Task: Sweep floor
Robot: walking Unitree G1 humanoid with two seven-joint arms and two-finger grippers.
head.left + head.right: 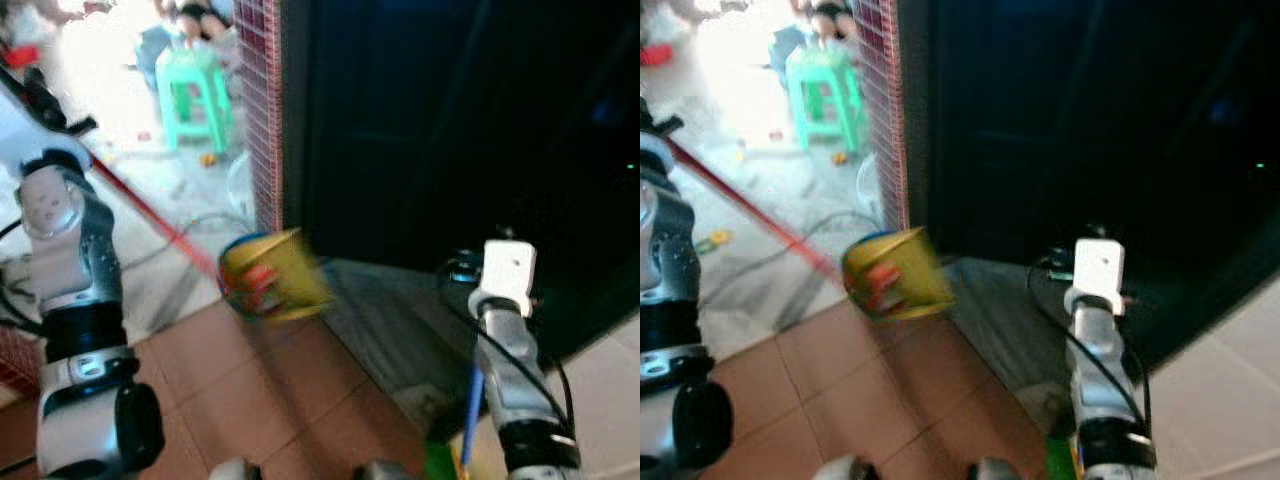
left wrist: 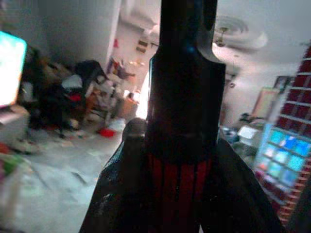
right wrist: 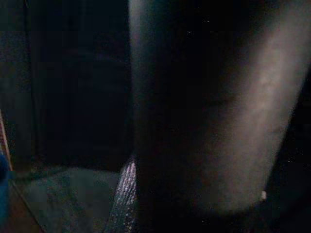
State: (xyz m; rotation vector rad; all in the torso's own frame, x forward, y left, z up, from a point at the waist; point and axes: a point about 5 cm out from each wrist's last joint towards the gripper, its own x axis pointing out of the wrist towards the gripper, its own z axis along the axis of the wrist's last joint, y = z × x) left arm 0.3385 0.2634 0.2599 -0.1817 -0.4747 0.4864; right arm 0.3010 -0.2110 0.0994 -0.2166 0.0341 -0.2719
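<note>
The robot is standing at a doorway, carrying litter in a dustpan above where the terracotta tile floor point(image 1: 260, 390) meets a dark mat point(image 1: 400, 330). Its left arm is raised on the left, and a red dustpan handle point(image 1: 150, 215) is running down from it, slanting to the right — ending in a yellow dustpan that is blurred, raised over the tiles just beside the brick-tiled pillar point(image 1: 262, 110). In the left wrist view the left gripper point(image 2: 182, 160) has its two black fingers point(image 2: 121, 184) pressed close on either side of the red handle, so they are narrow and holding the dustpan.

The right arm is reaching forward on the right, over the mat and in front of a very dark opening point(image 1: 460, 120). A thin blue rod point(image 1: 473, 410) is hanging near its forearm, with something green point(image 1: 438, 462) at the near edge; what these belong to I cannot tell. The right wrist view is too dark to read, so I cannot tell how the right fingers stand.

Farther off, in the bright room beyond the pillar, a green plastic stool point(image 1: 195, 95) is standing among scattered litter and loose cables.

By my reckoning the step in hand is moving the raised dustpan with the litter in it. The next move calls for keeping the dustpan raised and steady so the litter stays in, and minding the cables.
</note>
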